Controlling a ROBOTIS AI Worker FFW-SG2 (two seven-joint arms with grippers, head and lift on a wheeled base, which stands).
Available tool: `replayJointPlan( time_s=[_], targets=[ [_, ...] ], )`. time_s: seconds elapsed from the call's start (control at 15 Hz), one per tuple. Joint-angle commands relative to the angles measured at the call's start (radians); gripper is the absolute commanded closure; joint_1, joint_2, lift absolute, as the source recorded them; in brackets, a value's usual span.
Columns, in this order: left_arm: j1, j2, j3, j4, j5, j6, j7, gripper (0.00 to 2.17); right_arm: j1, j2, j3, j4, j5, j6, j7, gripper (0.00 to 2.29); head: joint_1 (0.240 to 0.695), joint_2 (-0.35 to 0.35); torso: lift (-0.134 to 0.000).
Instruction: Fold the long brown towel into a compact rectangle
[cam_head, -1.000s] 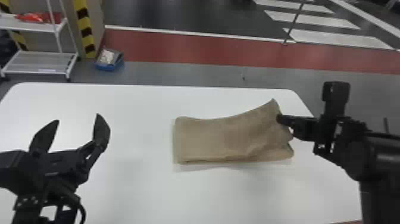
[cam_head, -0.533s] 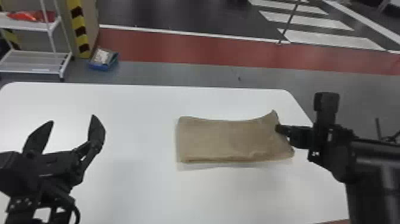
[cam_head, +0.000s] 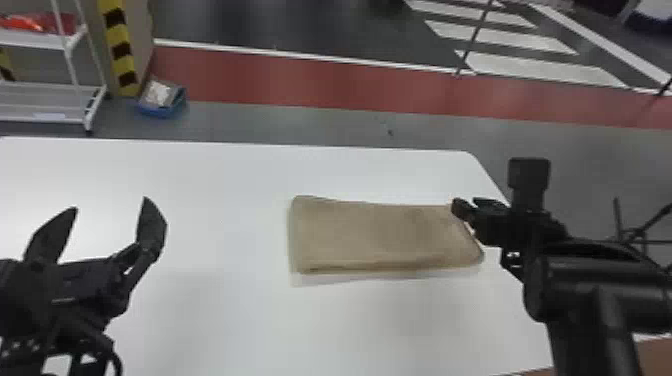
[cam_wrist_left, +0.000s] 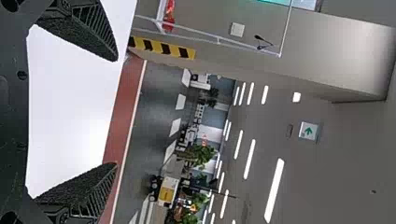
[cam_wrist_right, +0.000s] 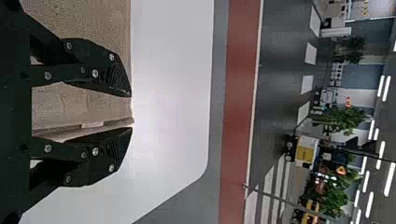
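The brown towel (cam_head: 380, 235) lies folded as a flat rectangle on the right half of the white table. At its right end, by the far corner, my right gripper (cam_head: 465, 204) has its fingers parted. In the right wrist view, the towel's edge (cam_wrist_right: 88, 105) runs between the spread fingertips of my right gripper (cam_wrist_right: 131, 112), which do not close on it. Over the table's left side, my left gripper (cam_head: 111, 202) stands open, well apart from the towel. The left wrist view has my left gripper (cam_wrist_left: 116, 112) with nothing between its wide-spread fingers.
The white table (cam_head: 225, 310) has its right edge below my right arm. Beyond it on the floor are a white rack (cam_head: 45, 102) and a blue bin (cam_head: 161, 102).
The towel's raised right end has come down flat. My right gripper has let go of it and opened. The camera's view has shifted slightly; the left gripper stays open.
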Motion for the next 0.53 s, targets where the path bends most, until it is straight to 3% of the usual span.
replayJointPlan(
  time_s=[0.0,0.2,0.27,0.33,0.47],
  targets=[
    [-0.002,0.000,-0.004,0.000,-0.002,-0.001,0.000,0.08,0.048,0.012,-0.010,-0.061,-0.007,-0.032,-0.001,0.05,0.695,-0.260,-0.121],
    [-0.003,0.000,-0.004,0.009,-0.002,-0.001,0.000,0.08,0.088,0.016,-0.002,-0.100,-0.105,-0.017,0.034,0.15,0.695,-0.258,-0.121],
    [-0.005,0.001,0.002,0.011,-0.004,-0.008,0.003,0.08,0.102,0.022,0.030,-0.110,-0.104,-0.017,0.039,0.36,0.695,-0.253,-0.121],
    [-0.005,0.001,0.013,0.009,-0.005,-0.017,0.006,0.08,0.108,0.032,0.061,-0.117,-0.099,-0.020,0.055,0.62,0.695,-0.243,-0.121],
    [0.000,0.006,0.048,-0.006,-0.005,-0.023,0.014,0.08,0.109,0.057,0.124,-0.108,-0.093,-0.011,0.085,1.71,0.695,-0.188,-0.121]
  ],
)
